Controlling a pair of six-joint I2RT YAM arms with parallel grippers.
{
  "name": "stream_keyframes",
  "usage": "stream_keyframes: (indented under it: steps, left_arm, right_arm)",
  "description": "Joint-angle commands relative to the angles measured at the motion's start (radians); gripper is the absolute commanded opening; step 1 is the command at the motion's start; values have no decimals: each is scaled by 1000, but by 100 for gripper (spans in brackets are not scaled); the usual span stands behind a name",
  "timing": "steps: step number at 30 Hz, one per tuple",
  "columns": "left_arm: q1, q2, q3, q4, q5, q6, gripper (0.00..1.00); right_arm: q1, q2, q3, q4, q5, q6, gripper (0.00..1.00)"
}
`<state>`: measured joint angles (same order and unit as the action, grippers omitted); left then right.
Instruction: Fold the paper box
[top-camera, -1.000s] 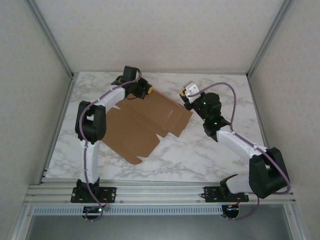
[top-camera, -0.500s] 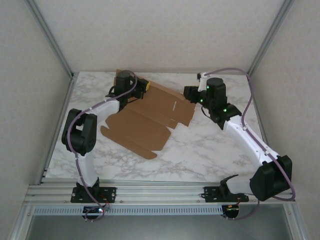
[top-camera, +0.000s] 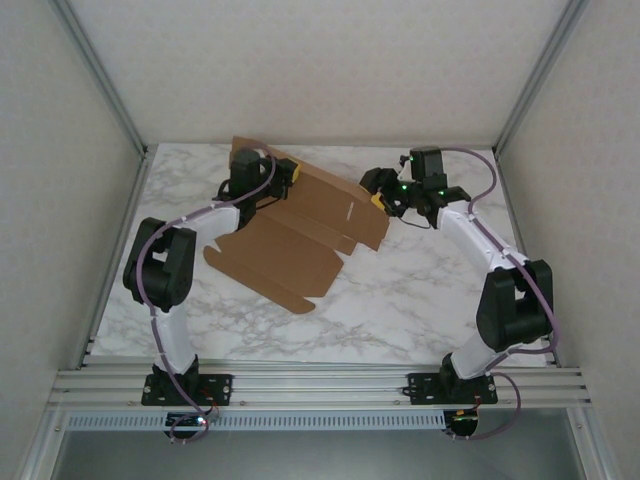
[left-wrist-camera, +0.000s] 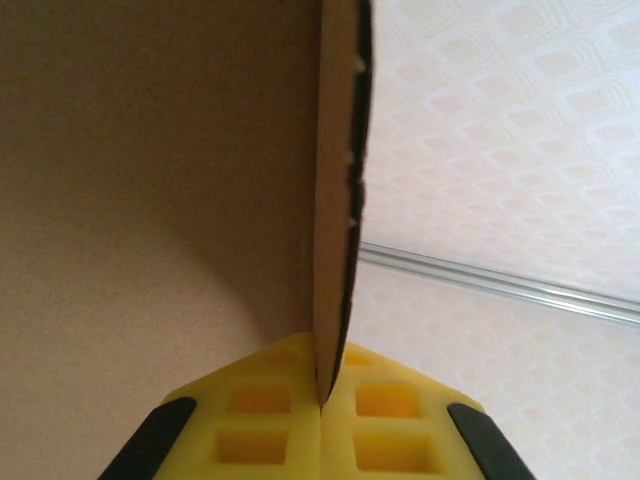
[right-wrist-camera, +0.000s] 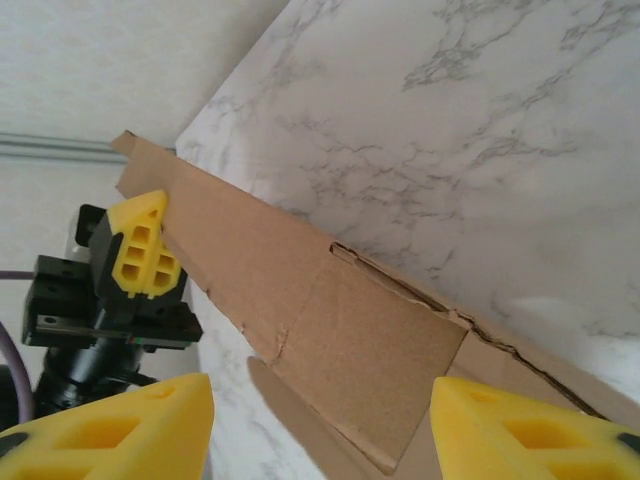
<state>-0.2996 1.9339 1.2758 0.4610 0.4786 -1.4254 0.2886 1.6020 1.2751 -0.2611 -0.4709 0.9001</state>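
Your right wrist has turned over the last second, and the right end effector now sits at the far right corner of the paper box. Its jaws stand wide. The wrist view has one yellow finger at each lower corner of the frame, with the box's cardboard ahead of the gap between them, and you can see no contact with it. The box has also slid toward the far right, and its far left part has come up off the table.

Your left end effector is at that raised far left part of the box. Its yellow pads are pressed together on the thin cardboard edge, which rises straight up from between them. The rest of the box lies flat on the table as an open sheet, spreading toward you from the two end effectors.
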Motion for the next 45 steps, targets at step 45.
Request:
stream_keyframes:
  steps: [45]
  left_arm:
    - [-10,-56,13,13,-23,-56,0]
  right_arm:
    - [78,244,149,243,-46,420,53]
